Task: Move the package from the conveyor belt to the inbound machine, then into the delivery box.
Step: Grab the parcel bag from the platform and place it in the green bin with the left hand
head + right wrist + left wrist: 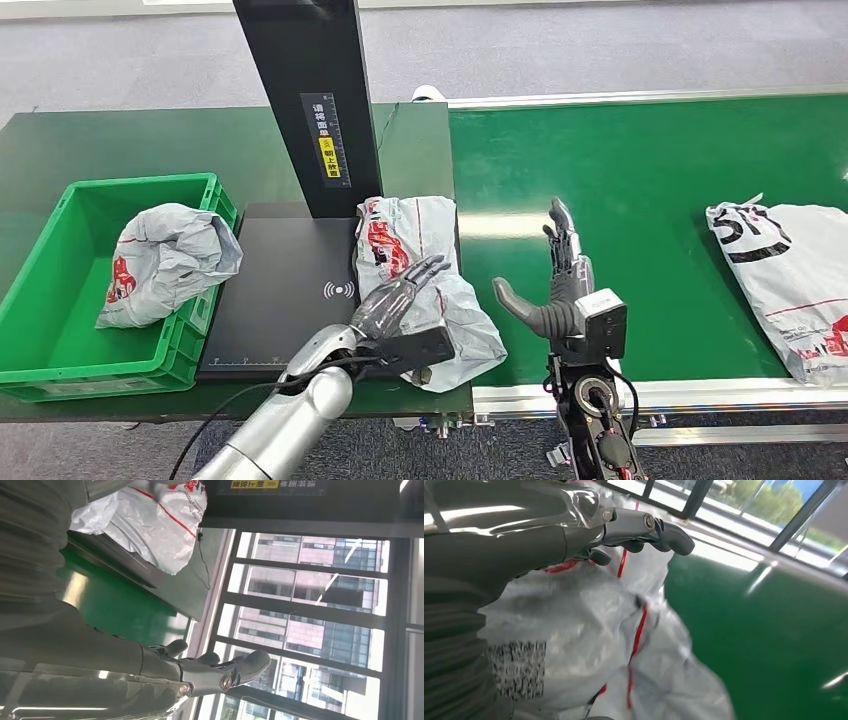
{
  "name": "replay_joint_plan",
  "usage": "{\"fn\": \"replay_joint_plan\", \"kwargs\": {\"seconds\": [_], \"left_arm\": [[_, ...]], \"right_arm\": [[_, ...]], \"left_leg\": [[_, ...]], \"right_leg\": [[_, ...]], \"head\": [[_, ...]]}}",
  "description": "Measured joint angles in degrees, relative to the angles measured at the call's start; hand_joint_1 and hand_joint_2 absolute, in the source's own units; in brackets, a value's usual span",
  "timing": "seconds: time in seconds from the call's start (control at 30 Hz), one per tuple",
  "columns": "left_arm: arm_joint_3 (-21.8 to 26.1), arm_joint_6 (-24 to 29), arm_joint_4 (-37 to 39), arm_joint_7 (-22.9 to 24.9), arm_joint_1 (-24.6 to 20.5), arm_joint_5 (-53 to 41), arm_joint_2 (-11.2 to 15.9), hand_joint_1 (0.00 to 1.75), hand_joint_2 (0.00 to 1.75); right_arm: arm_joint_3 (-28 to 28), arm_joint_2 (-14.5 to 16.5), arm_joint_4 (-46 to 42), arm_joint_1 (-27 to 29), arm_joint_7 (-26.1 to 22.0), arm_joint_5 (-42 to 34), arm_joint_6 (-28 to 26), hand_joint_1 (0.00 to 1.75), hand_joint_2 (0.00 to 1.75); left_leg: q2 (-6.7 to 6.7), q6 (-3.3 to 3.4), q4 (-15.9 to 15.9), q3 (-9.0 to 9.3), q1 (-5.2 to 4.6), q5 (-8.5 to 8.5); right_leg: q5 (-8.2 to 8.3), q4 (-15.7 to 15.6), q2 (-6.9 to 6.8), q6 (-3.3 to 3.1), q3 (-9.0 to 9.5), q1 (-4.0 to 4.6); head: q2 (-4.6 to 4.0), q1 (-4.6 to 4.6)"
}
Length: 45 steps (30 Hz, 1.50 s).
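Note:
A crumpled white package [425, 265] with red print lies half on the right edge of the black inbound machine plate [280, 300], below its dark scanner post [310, 100]. My left hand [400, 300] lies over the package with its fingers stretched out and apart, not closed around it. The left wrist view shows the same package [589, 645] with its barcode label just beneath the left hand [524, 535]. My right hand [560, 290] hovers over the green conveyor belt [640, 190], fingers upright and spread, thumb out, holding nothing. The right wrist view shows the right hand [150, 675] and the package [150, 525] beyond it.
The green delivery box [140, 185] stands left of the machine with a grey package [165, 260] inside. Another white package [790, 280] lies on the belt at the far right. The belt's metal rail [700, 395] runs along the near side.

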Motion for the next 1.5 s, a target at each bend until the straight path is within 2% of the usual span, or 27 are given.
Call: {"fn": "replay_joint_plan", "kwargs": {"seconds": [0.2,0.23,0.27,0.37,0.4,0.8,1.17,1.27,1.5], "left_arm": [[-2.7,0.2,6.9,2.7,-1.6,-6.9,-0.5,0.0,1.75],[-3.0,0.0,7.6,3.1,-1.8,-7.7,-0.6,0.04,1.75],[-3.3,-0.3,8.3,3.3,-1.9,-8.4,-0.6,0.4,1.75],[-3.5,-1.7,9.9,3.6,-2.6,-10.2,-1.1,1.64,1.75],[-3.5,-2.0,10.3,3.5,-2.8,-10.5,-1.3,1.72,1.75],[-1.4,7.5,10.1,-0.5,-1.4,-9.9,-1.4,1.75,1.75],[0.3,10.5,8.6,-1.5,0.2,-9.6,-1.0,1.75,1.75],[1.4,14.6,7.4,-4.0,1.4,-7.5,-0.7,1.75,1.75],[5.3,30.2,-3.2,-16.2,6.2,-0.4,0.6,1.75,1.75]], "right_arm": [[-0.5,0.4,0.0,0.0,0.3,0.2,0.4,0.0,1.75],[-0.5,0.4,0.0,0.1,0.4,0.2,0.4,0.0,1.75],[-0.6,0.5,0.0,0.1,0.4,0.3,0.4,0.0,1.75],[-0.7,0.7,0.0,0.1,0.6,0.7,0.5,0.0,1.75],[-0.8,0.8,0.0,0.1,0.7,0.8,0.5,0.0,1.75],[-2.2,1.0,-2.9,2.9,1.6,0.8,0.7,0.0,1.75],[-2.5,1.0,-4.1,3.7,1.8,0.8,0.8,0.0,1.75],[-2.7,1.0,-4.3,3.8,1.8,0.7,0.8,0.0,1.75],[-3.0,0.9,-5.1,4.5,1.8,-1.3,0.5,0.0,1.75]], "left_leg": [[0.0,0.0,0.0,-0.02,0.0,0.0],[-0.01,0.0,0.0,-0.02,0.0,0.0],[-0.01,0.0,0.0,-0.02,0.0,0.0],[-0.06,0.0,0.0,0.06,0.0,0.0],[-0.07,0.0,0.0,0.1,0.0,0.0],[-0.04,0.0,0.0,0.19,0.0,-0.01],[-0.03,0.0,0.0,0.14,0.0,-0.01],[-0.02,0.0,0.0,0.14,0.0,-0.01],[-0.02,0.0,0.0,0.01,0.0,-0.01]], "right_leg": [[0.0,0.0,0.0,0.0,0.0,0.0],[0.0,0.0,0.0,0.0,0.0,0.0],[0.0,0.0,0.0,0.0,0.02,0.0],[-0.01,0.0,-0.04,0.0,0.14,0.0],[-0.01,0.0,-0.04,0.0,0.2,0.0],[-0.02,0.0,-0.02,0.0,0.24,0.0],[-0.02,0.0,-0.01,0.0,0.2,0.0],[-0.02,0.0,-0.01,0.0,0.17,0.0],[-0.02,0.0,-0.01,0.0,0.07,0.0]], "head": [[0.0,0.01],[0.0,0.0],[0.0,0.0],[0.0,0.01],[0.0,0.01],[0.0,0.0],[0.0,0.0],[0.0,0.0],[0.0,0.01]]}}
